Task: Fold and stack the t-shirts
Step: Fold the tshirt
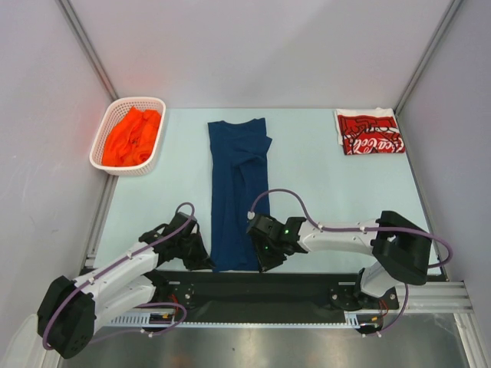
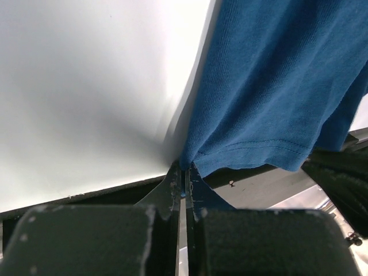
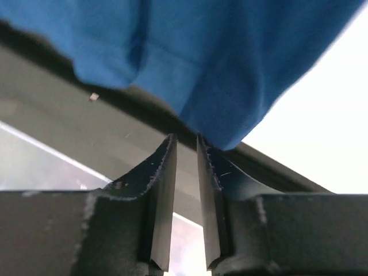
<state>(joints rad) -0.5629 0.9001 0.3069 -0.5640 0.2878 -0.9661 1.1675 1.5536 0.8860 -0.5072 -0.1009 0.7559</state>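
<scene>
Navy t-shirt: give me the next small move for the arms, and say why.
Probably close the right gripper on the near corner of the navy t-shirt that sits at its tips. The left gripper is shut on the other near corner, while the right one's fingers stand apart with the cloth only at their tips. With both corners pinched, the hem could be lifted evenly.

The right claw (image 3: 186,141) stands with its two dark fingers (image 3: 164,190) a narrow slit apart and nothing between them. The navy t-shirt (image 3: 230,63) hangs just above the tips, its lowest fold seemingly brushing the right-hand one. Pale bench (image 3: 328,126) shows at right, bordered by a dark strip (image 3: 282,167).
</scene>
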